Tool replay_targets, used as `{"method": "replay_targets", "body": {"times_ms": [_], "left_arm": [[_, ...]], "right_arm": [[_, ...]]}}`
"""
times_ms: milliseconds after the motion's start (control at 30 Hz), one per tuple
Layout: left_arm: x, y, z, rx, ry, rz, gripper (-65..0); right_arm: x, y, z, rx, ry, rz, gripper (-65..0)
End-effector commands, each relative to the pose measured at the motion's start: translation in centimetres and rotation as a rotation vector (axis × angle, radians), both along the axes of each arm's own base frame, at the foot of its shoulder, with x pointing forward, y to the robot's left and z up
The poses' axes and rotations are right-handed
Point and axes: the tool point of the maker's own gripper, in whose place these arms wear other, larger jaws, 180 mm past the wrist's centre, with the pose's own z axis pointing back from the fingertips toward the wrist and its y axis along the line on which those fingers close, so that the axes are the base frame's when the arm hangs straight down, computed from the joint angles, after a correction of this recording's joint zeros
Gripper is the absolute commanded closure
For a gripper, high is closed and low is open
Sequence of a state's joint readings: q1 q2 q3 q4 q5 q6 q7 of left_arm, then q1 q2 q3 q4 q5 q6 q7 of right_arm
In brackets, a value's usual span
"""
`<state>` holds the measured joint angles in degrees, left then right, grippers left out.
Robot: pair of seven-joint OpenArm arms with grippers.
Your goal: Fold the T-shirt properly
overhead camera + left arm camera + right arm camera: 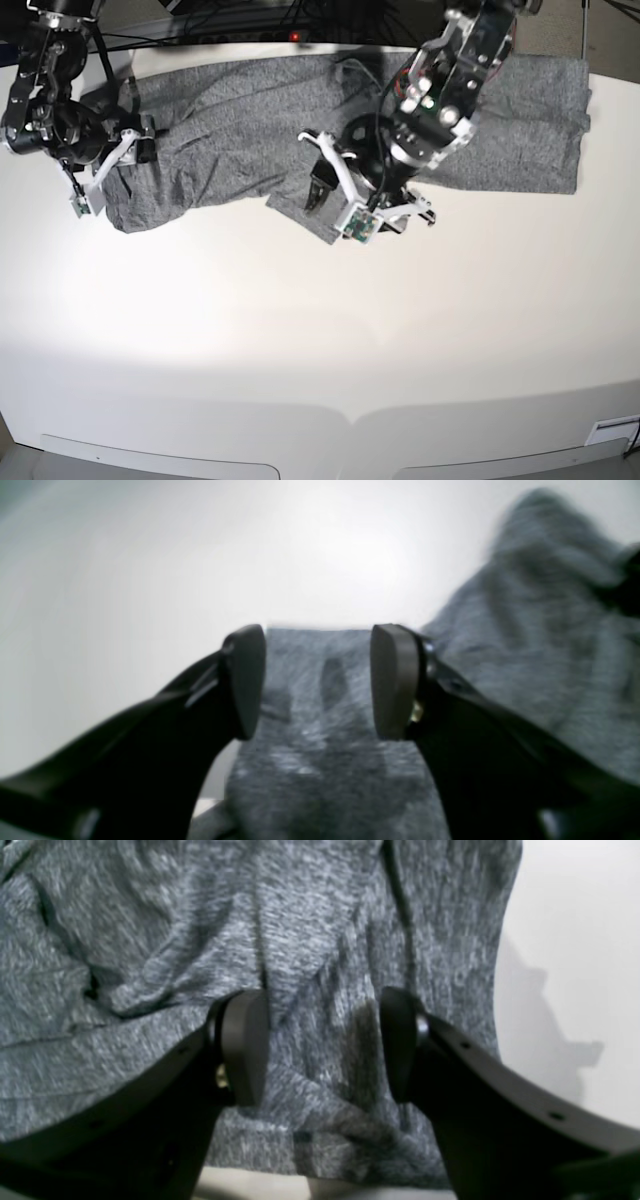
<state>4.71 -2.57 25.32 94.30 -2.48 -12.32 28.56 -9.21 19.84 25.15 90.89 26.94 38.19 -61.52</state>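
**Both arms over the grey shirt, nothing gripped**

The T-shirt (250, 110) lay spread across the far side of the white table (320, 330), rumpled, its cloth running from one arm to the other and out to a flatter stretch at the far end.

The left gripper (317, 680) hung over a narrow strip of the shirt near its edge. Its jaws stood well apart, the dark pads (395, 680) on either side of the cloth below, and held nothing.

The right gripper (320, 1045) was over a wrinkled part of the shirt close to the edge, bare table showing just beside it. Its jaws were parted too, with only creased fabric seen between the pads (242, 1045), and nothing was pinched.

The two arms stood well apart.
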Motion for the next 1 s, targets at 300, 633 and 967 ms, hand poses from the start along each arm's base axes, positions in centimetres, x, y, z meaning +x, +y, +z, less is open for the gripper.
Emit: {"method": "replay_targets", "body": {"times_ms": [300,633,967], "left_arm": [[2.8,-3.5,-3.6,-0.004,0.101,-0.016,-32.0],[2.2,-2.5,-7.0,0.094,0.162,-0.027,-26.5],[2.1,-2.5,-7.1,0.094,0.178,-0.026,0.0]], "right_arm": [[0.9,-0.6,1.1,-0.017,-0.040,0.010,-35.1],[0.9,-0.6,1.1,-0.017,-0.039,0.010,-35.1],[1.0,-0.5,1.2,-0.016,-0.046,0.009,-35.1]]}}
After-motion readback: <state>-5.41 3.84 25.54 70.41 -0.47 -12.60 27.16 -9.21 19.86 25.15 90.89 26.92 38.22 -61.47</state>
